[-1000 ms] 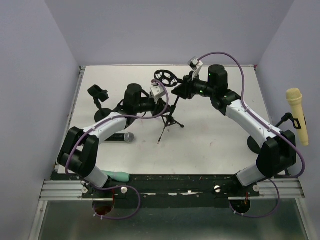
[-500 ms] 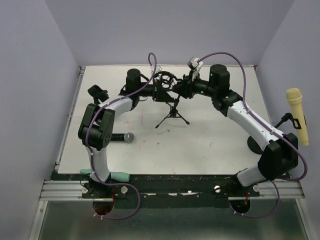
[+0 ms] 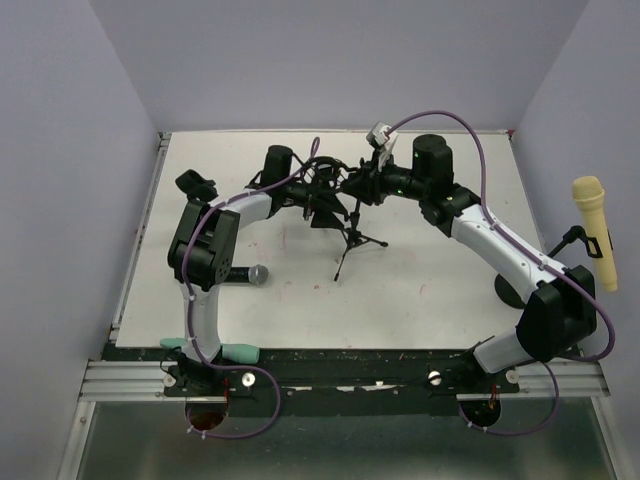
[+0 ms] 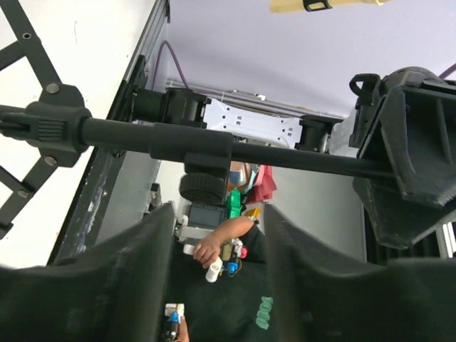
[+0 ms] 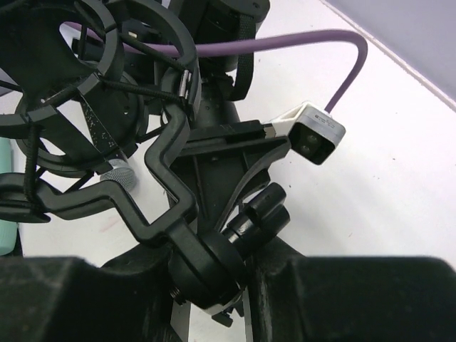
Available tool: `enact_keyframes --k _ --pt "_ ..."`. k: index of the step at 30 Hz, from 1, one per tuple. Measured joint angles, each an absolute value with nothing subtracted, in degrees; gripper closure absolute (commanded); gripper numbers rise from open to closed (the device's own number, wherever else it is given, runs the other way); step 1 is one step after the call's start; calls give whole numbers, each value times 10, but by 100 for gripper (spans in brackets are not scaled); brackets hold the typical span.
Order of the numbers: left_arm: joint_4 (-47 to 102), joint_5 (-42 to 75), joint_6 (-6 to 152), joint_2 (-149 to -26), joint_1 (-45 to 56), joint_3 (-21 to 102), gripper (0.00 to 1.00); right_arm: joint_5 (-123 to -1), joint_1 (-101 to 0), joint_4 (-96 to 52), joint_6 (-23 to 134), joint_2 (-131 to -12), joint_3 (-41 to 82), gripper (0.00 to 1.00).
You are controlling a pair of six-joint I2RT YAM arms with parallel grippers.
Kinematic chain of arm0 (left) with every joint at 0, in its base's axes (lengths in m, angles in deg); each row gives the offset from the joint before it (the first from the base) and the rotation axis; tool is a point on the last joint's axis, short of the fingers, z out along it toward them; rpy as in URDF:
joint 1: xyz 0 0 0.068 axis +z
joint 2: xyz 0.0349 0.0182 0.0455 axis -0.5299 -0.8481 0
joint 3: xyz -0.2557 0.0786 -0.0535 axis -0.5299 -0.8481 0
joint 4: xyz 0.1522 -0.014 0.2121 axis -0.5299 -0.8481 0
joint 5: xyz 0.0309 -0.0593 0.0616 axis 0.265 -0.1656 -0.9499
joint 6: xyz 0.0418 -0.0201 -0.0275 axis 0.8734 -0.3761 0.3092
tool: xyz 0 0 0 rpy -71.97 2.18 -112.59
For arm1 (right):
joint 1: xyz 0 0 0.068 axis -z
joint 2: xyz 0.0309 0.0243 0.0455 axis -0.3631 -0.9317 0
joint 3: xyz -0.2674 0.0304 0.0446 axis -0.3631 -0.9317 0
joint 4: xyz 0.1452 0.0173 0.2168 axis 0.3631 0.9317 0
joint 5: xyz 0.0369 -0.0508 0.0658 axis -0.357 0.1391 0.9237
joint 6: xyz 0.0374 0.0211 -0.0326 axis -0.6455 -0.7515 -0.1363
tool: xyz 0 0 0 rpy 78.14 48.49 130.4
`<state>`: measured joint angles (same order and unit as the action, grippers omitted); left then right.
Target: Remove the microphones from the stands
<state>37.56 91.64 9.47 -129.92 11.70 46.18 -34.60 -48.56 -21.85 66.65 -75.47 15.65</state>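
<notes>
The black microphone point(image 3: 250, 274) with a silver grille lies on the white table, left of centre and apart from both arms; its grille point(image 5: 117, 174) shows behind the mount in the right wrist view. The black tripod stand point(image 3: 352, 240) hangs tilted, legs toward the table. My right gripper point(image 3: 352, 185) is shut on the swivel joint point(image 5: 214, 274) under the stand's empty shock-mount ring point(image 5: 78, 92). My left gripper point(image 3: 318, 197) is open just below the stand's pole point(image 4: 214, 146); its fingers point(image 4: 135, 256) stand apart with nothing between them.
A yellow microphone point(image 3: 592, 230) sits on a stand at the right edge, above a round base point(image 3: 512, 290). A small black clip stand point(image 3: 197, 187) is at the left. A teal object point(image 3: 232, 352) lies at the near edge. Purple cables loop over both arms.
My left arm is still at the stand and its jaws have come apart. The tripod legs have swung and tilted toward the near right. My right gripper stays clamped.
</notes>
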Motion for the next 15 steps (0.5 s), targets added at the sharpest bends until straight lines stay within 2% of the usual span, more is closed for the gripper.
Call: enact_keyframes --k 2,3,9,15 --pt "369 919 98 -1298 119 466 8 -348 -485 -218 667 -755 157 99" --pt "360 920 103 -1296 122 470 1 -349 -485 -218 667 -755 157 99" --pt "298 912 160 -1257 140 470 1 -352 -484 -218 665 -755 156 99" --pt "62 780 389 -1222 182 545 1 -353 -483 -218 651 -757 156 99"
